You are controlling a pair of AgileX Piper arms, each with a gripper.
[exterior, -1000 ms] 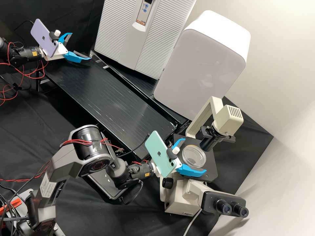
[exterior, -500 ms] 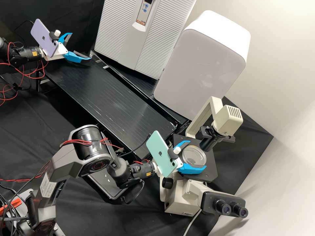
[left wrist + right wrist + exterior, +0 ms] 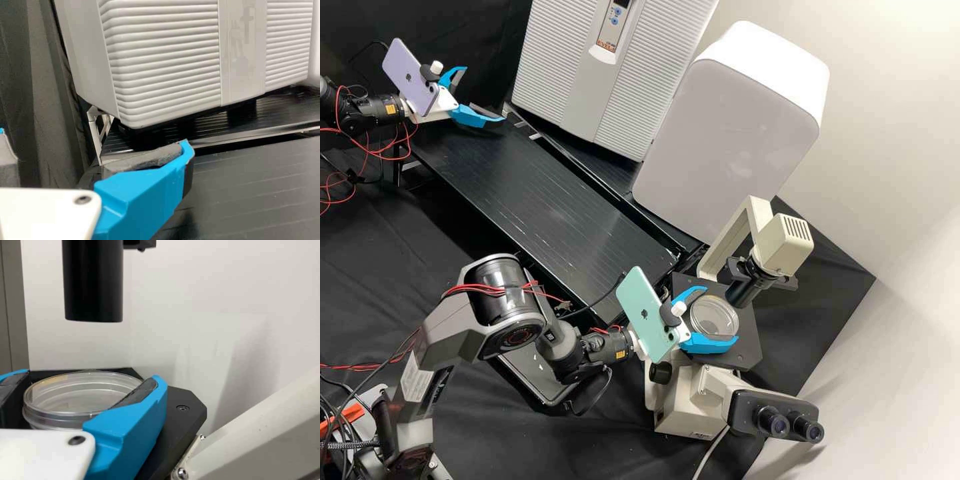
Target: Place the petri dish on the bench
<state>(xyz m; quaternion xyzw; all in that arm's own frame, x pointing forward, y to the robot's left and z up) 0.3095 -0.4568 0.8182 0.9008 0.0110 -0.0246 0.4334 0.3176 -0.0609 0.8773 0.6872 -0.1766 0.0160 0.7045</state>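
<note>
My right gripper point(image 3: 721, 315) has narrowed from its wider spread a second ago, its fingers now closed around the petri dish point(image 3: 82, 399) on the microscope stage point(image 3: 747, 348). My left gripper point(image 3: 485, 94) stands wide apart, holding nothing.

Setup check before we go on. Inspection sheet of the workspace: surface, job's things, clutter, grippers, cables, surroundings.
Surface: black bench, faint pale streaks.
Job's things: petri dish at the microscope stage, not on the bench.
Clutter: dark flat panel by the right arm; orange item at the high view's lower left.
Grippers: left gripper open; right gripper has its jaws closed on the dish.
Cables: red wires along both arms; pale cable by the microscope.
Surroundings: ribbed appliance, rounded white cabinet, pale wall.
</note>
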